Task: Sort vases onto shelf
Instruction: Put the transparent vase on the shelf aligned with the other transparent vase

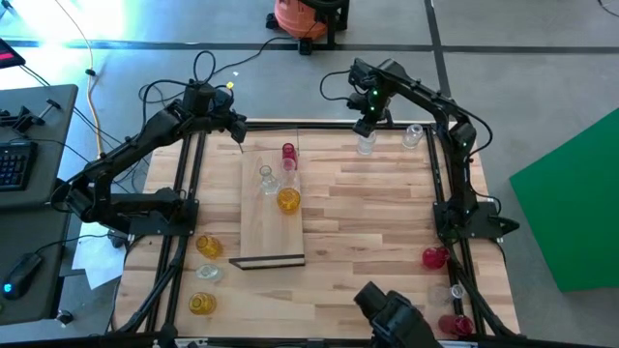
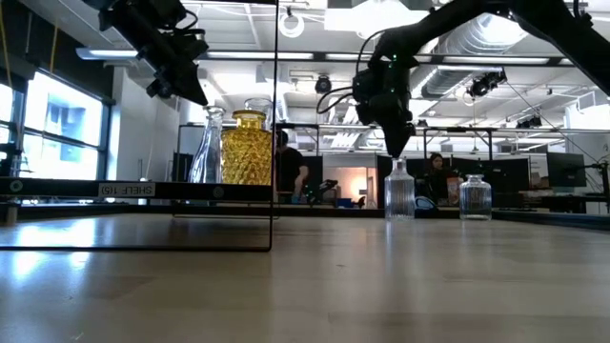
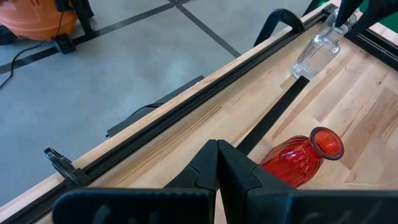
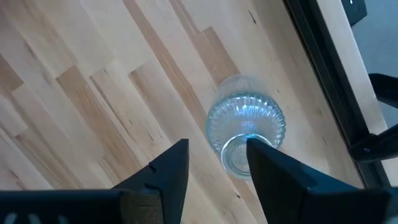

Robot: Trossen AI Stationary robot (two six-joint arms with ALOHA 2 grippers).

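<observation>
Right wrist view: my right gripper [image 4: 214,165], jaws spread, hangs over a clear vase [image 4: 245,127] at the table's far edge, not on the shelf [image 1: 271,227]; next, probably descend and clench its neck.

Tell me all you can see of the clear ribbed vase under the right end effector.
The clear ribbed glass vase has a bulbous fluted body, a narrow neck and an open round mouth. It stands upright on the slatted wooden tabletop near the far edge, off the light-wood shelf board, with a second clear glass vase beside it. The right end effector hangs directly above it, fingers open; no firm grip shows.
</observation>
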